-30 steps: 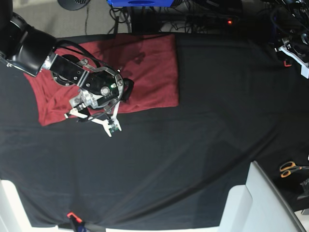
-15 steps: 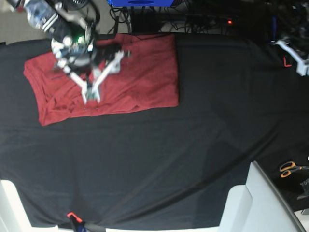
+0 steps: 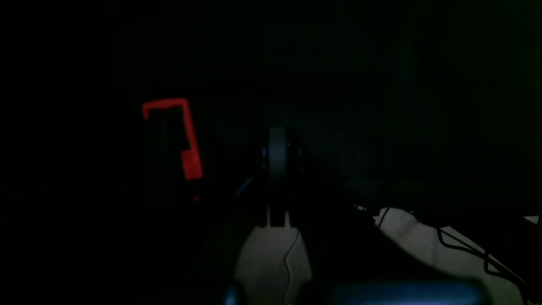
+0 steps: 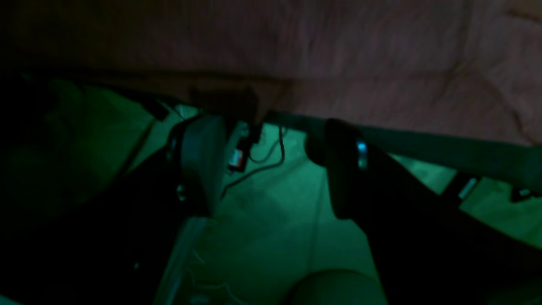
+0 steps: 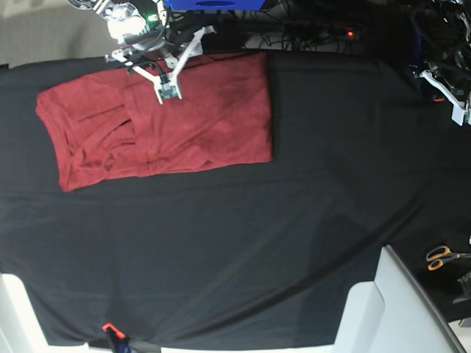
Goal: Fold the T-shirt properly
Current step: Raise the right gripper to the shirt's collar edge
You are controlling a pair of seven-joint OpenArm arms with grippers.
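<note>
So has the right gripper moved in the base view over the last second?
Yes. The right gripper has pulled back from the T-shirt's near edge to its far edge, by the table cover's top border.

The maroon T-shirt lies folded into a rumpled rectangle, flat on the table's far-left part.

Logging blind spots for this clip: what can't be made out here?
- Left gripper: base view shows it at the right edge, too small; left wrist view is nearly black.
- T-shirt: layers under the top fold are hidden; right wrist view is dim and green-tinted.
- Right arm: cut off by the base view's top edge.
</note>
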